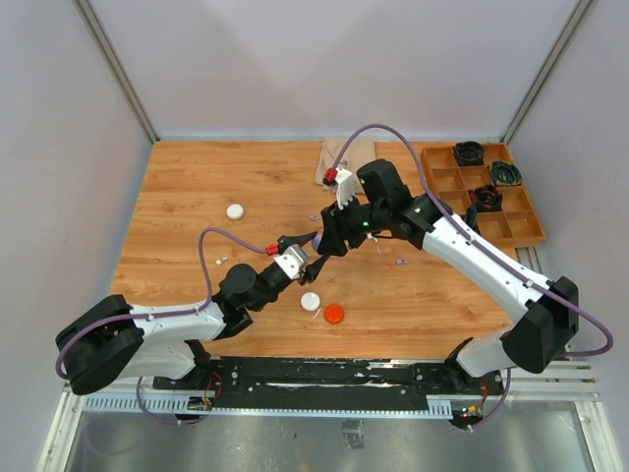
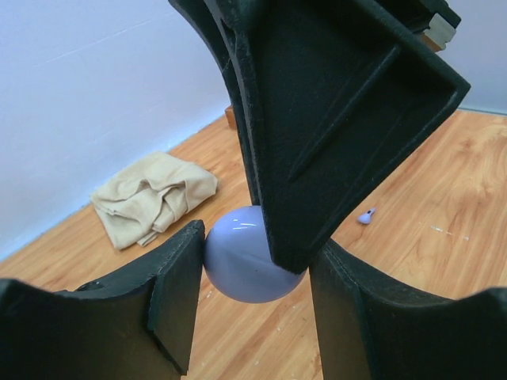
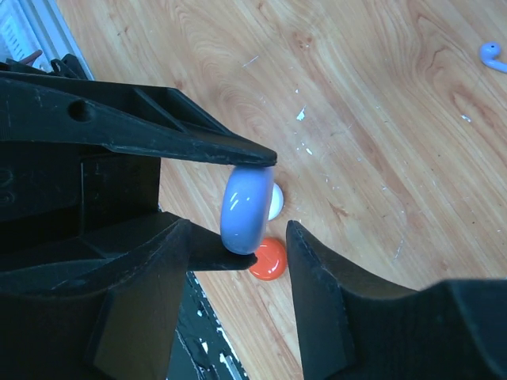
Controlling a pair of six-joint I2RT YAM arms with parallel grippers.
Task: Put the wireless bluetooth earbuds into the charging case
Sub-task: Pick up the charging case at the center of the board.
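One lavender charging case [image 3: 245,207] is held off the wooden table [image 1: 187,177], mid-frame in the top view. The left gripper [image 2: 255,257], reaching in from lower left, clamps it across its rim. The right gripper [image 3: 238,229], its arm bent in from lower right, straddles the flat faces, jaws parted, one finger clear of it. One purple earbud [image 1: 401,262] lies just right of them, another just beyond them. Two white pucks [image 1: 235,210] and one orange puck [image 1: 334,314] rest on the wood.

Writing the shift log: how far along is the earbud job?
Done: nothing visible; the lilac round plastic charging case looks closed. In hand: the left gripper pinches it on edge, the right gripper seemingly open against it. To do: open it and insert the two small lilac stemmed earbuds lying loose on the wooden table.
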